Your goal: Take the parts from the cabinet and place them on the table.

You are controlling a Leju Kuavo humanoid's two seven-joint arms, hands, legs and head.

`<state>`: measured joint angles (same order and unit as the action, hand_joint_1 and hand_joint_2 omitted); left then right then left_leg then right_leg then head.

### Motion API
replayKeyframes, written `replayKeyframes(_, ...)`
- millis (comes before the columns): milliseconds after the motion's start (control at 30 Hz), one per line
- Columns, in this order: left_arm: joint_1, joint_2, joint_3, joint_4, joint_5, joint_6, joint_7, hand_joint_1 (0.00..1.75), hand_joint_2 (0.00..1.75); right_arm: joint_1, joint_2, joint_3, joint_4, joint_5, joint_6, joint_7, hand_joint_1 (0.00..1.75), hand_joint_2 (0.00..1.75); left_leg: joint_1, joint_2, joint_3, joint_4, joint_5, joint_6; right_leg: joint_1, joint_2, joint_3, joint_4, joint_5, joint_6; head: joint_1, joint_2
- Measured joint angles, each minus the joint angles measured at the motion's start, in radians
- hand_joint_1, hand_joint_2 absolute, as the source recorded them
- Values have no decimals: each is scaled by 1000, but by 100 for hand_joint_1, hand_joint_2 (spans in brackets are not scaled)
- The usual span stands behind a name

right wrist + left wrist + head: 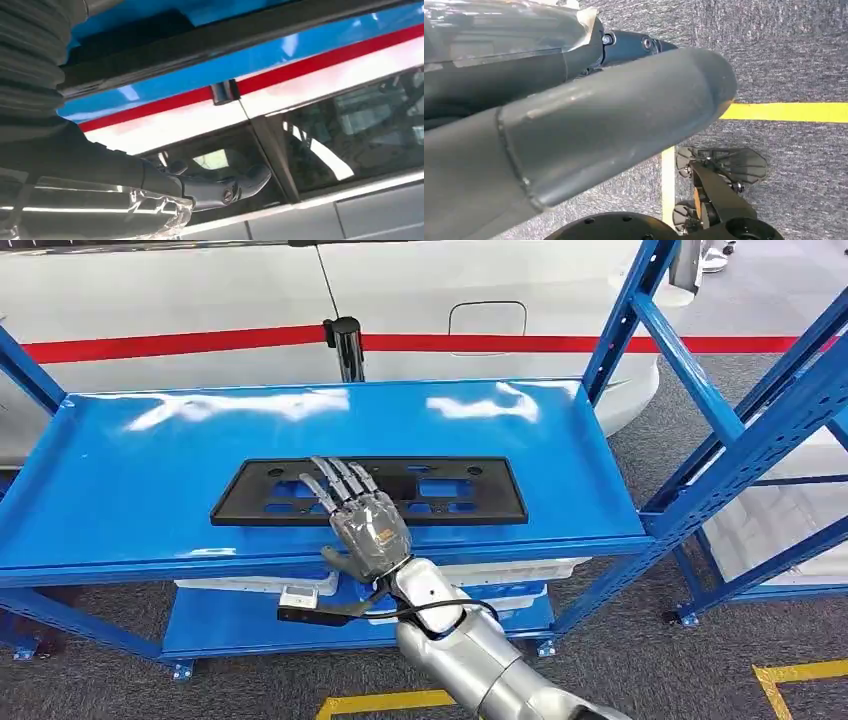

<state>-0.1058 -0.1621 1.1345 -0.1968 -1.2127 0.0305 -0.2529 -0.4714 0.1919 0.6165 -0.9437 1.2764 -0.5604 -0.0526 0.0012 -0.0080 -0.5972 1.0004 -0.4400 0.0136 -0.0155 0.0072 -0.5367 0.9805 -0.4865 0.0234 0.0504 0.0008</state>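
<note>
A flat black plate frame (pixel 370 490) lies near the front of the blue shelf (pixel 150 480). The right hand (pixel 365 525) rests over its front edge, fingers straight and apart, holding nothing; the left hand's (pixel 574 135) fingers cannot be read. The frame looks light, thin, stiff and rather slick, so it is best pinched along its front rail.

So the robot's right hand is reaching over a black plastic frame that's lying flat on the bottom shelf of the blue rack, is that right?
Not quite. The black plastic frame lies flat on the top shelf of the blue rack, not the bottom one, as the head view shows. The right hand does reach over it, fingers extended above its near edge.
</note>
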Motion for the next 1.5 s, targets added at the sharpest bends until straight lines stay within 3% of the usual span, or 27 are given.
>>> replayKeyframes(200,-3,0,0,0,0,-3,0,0,0,-23,-5,-18,52,0,-6,22,0,175,2,0,0,0,0,0,2,0,0,0,0,0,0,0)
replayKeyframes(767,-6,-4,-1,0,0,11,20,0,0,-117,9,-104,207,161,3,237,0,175,2,0,0,0,0,0,2,0,1,0,0,0,0,0)
replayKeyframes(1100,-7,-9,-2,0,-2,11,26,0,0,-148,20,-127,270,171,40,250,0,175,2,0,2,0,0,0,3,0,1,0,0,0,0,0)
replayKeyframes(1133,-7,-9,-2,0,-2,11,26,0,0,-150,22,-128,274,171,43,251,3,175,2,0,2,0,0,0,3,0,2,0,0,0,0,0)
replayKeyframes(1167,-7,-10,-2,0,-2,13,26,0,0,-152,23,-129,278,171,50,252,23,175,2,0,3,0,0,0,3,0,2,0,0,0,0,0)
replayKeyframes(1200,-7,-10,-2,0,-2,15,26,0,0,-155,24,-129,283,173,58,252,59,175,2,0,3,0,0,0,3,0,2,0,0,0,0,0)
replayKeyframes(1233,-7,-10,-2,0,-2,19,26,0,0,-160,26,-130,291,176,71,253,73,175,2,0,4,0,0,0,3,0,3,0,0,0,0,0)
replayKeyframes(1267,-7,-10,-2,0,-1,23,26,0,0,-165,29,-130,300,176,84,254,134,175,2,0,4,0,0,0,3,0,3,0,0,0,0,0)
replayKeyframes(1500,-7,-10,-1,0,8,34,27,0,0,-192,46,-137,358,152,125,229,148,175,2,0,5,0,0,0,3,0,5,0,0,0,0,0)
